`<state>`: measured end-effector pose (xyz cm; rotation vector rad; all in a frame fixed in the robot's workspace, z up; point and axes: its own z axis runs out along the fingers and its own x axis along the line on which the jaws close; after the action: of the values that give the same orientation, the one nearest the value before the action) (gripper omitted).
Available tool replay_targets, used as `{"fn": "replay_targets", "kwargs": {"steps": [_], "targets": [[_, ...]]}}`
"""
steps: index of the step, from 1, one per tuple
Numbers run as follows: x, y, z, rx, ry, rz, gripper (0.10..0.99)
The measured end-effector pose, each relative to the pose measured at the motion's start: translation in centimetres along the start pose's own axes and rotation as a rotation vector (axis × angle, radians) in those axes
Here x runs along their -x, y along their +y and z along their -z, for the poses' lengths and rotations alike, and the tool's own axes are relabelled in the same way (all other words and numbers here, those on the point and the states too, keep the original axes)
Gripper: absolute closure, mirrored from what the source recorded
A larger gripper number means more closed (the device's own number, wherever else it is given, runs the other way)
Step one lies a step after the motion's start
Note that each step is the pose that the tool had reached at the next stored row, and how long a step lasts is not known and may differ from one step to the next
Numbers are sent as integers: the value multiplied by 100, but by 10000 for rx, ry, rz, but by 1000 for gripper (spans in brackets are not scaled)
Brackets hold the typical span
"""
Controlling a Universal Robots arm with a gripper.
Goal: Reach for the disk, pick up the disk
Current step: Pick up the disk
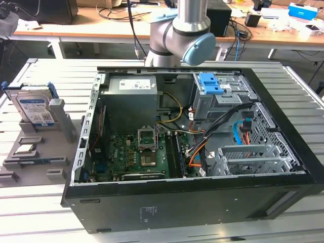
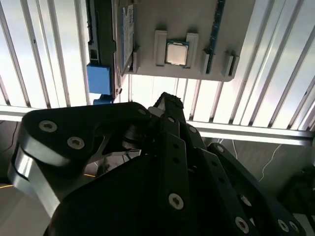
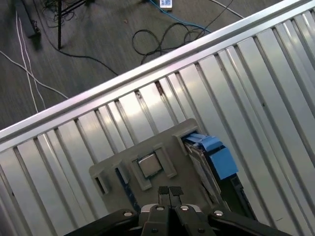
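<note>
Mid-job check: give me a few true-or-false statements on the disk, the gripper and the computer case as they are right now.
1. The disk stands in the grey fixture, outside the computer case. True.
2. The gripper holds the disk. False: it is shut on nothing, above the fixture and apart from the disk.
3. A processor chip lies on the fixture near the disk. True.
4. The computer case is closed. False: it is open, with the motherboard showing.
</note>
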<state>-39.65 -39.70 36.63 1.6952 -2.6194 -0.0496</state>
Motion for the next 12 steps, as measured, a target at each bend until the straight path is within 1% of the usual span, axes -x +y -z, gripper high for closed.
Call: {"fn": "replay_targets", "kwargs": {"steps": [3, 5, 12], "targets": [[0, 0, 0, 0, 13, 339, 980], [0, 0, 0, -1, 29, 764, 980], [0, 0, 0, -1, 68, 1762, 980]]}}
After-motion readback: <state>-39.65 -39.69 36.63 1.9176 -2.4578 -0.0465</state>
